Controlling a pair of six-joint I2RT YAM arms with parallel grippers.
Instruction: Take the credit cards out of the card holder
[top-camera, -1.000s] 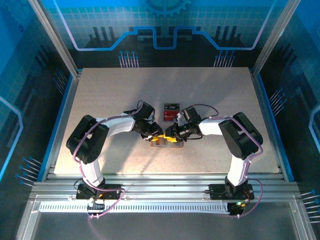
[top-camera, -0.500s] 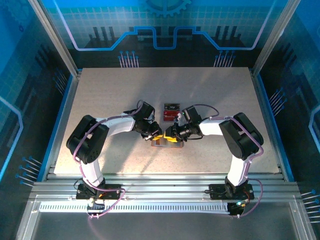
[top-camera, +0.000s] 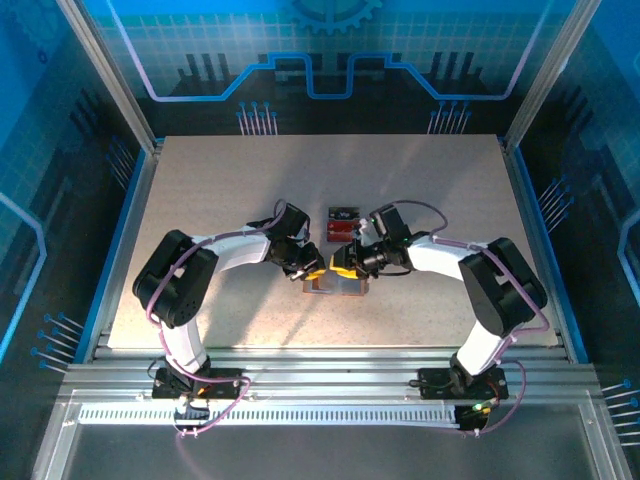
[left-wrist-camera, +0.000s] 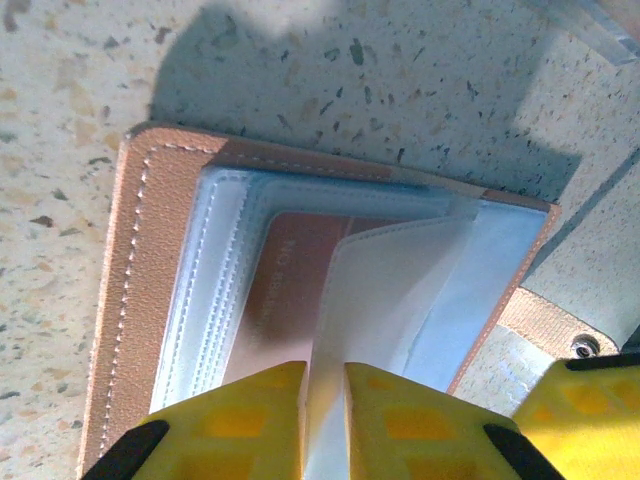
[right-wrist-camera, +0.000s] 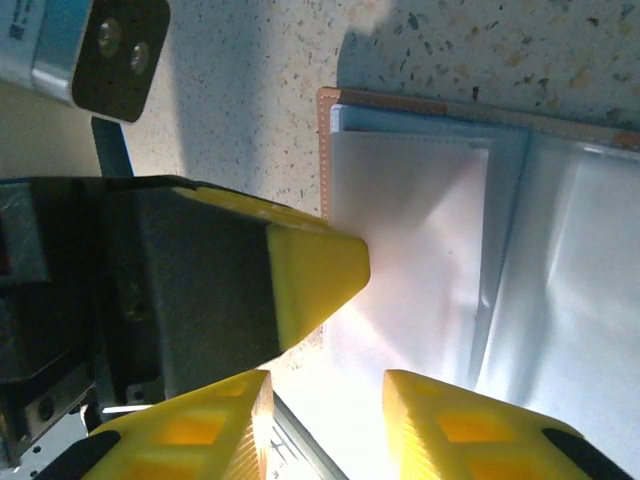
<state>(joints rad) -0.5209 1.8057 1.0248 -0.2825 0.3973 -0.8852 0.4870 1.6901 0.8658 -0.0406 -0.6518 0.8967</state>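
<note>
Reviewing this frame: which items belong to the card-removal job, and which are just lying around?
Part of the job:
- card holder, lying open
- red credit cards, on the table beyond it
- left fingers, pinching an inner pocket
- right gripper, fingers apart at the holder's edge

Lying about:
- table
- clear plastic edge, possibly a tray

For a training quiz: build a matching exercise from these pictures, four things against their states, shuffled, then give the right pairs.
1 card holder
2 red cards
3 left gripper
4 right gripper

A pinching a pale pocket
B jaws apart
C lying open on the table
D loose on the table, beyond the holder

Pairs: 1-C, 2-D, 3-A, 4-B
</note>
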